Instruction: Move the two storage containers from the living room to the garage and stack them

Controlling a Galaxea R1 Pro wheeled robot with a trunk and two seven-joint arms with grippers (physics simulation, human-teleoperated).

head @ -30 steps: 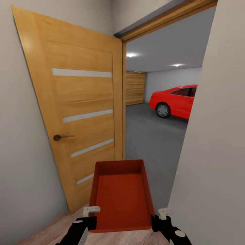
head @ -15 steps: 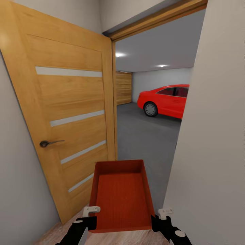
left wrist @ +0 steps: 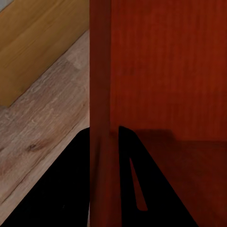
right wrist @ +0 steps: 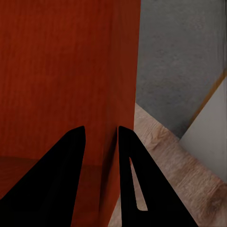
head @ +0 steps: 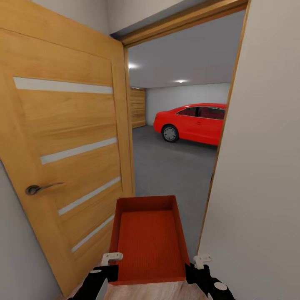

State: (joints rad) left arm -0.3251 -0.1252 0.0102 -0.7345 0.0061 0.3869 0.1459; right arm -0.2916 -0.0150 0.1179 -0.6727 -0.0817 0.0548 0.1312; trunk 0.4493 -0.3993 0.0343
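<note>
A wooden door [head: 62,154] stands open on the left, swung inward. It has four pale narrow strips across it and a dark metal handle [head: 39,188]. A wooden frame [head: 183,21] runs around the doorway. On the right a plain light wall [head: 262,166] comes close to the view. Behind the doorway is a room with a grey concrete floor [head: 175,166], a white back wall [head: 183,98] and a grey ceiling [head: 183,54] with two small lights [head: 180,81]. A red car [head: 193,123] stands there, partly hidden by the right wall. A wooden panel [head: 137,107] is at the far left corner. Near the bottom the floor is of light planks [head: 154,291].
</note>
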